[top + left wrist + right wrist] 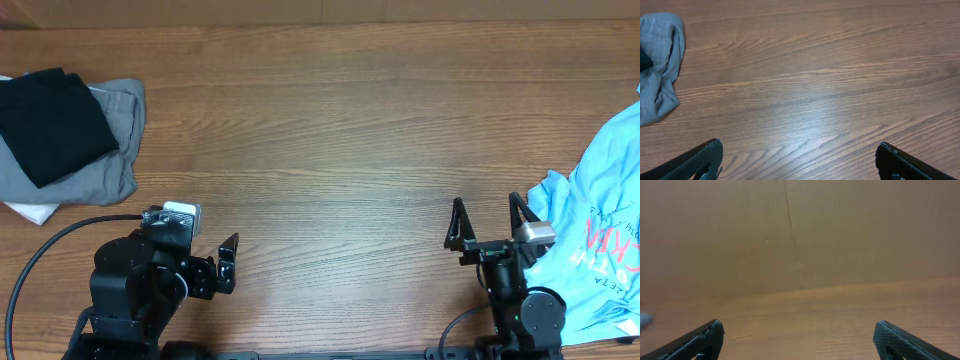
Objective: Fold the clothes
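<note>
Two heaps of clothes lie at opposite ends of the table (330, 120), well apart, probably so the wood between them can serve as folding ground. The left heap has one black shirt (50, 125) lying on one rumpled grey garment (118, 150). One white scrap (30, 212) peeks out beneath; what it is I cannot tell. The right heap is one blue T-shirt (600, 200) with red print, crumpled and running off the edge. Two grippers sit at the near side, both empty. The left gripper (228, 265) has its fingers wide apart, on the side of the left heap. The right gripper (487, 220) is likewise spread, just beside the T-shirt, which looks the handier pick for it.
</note>
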Robot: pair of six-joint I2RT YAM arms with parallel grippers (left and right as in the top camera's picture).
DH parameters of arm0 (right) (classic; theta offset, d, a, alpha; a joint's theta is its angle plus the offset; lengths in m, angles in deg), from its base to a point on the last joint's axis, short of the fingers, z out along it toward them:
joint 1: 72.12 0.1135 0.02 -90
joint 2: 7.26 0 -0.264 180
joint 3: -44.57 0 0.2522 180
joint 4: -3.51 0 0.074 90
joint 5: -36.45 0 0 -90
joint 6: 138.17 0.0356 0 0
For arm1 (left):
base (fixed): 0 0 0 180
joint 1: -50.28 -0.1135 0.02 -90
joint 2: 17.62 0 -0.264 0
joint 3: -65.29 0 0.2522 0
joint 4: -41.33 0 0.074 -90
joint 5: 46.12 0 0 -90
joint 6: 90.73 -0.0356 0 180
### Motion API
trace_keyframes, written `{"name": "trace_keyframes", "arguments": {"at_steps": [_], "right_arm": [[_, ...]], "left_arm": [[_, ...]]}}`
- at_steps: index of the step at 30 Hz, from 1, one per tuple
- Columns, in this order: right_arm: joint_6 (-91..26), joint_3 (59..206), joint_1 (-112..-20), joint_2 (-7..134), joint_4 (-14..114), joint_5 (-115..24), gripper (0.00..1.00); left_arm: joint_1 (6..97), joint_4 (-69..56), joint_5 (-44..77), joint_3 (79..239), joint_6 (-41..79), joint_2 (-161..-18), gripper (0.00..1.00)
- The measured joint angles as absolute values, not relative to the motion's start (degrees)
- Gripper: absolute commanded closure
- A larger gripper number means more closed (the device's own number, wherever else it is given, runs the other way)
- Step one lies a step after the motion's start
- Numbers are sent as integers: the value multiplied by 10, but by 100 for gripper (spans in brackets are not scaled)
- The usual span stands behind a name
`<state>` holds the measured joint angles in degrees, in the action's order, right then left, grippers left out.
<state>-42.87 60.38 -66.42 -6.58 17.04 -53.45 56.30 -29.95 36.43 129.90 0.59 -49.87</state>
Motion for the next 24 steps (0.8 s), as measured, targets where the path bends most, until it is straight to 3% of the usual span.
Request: {"name": "trace_keyframes", "arguments": {"at_steps": [5, 24], "right_arm": [[-451, 594, -665, -66, 224, -530, 0], [-461, 594, -665, -66, 224, -529, 0]], "left_arm": [[563, -300, 364, 1299, 6, -499, 0], [563, -300, 364, 1299, 6, -499, 0]]}}
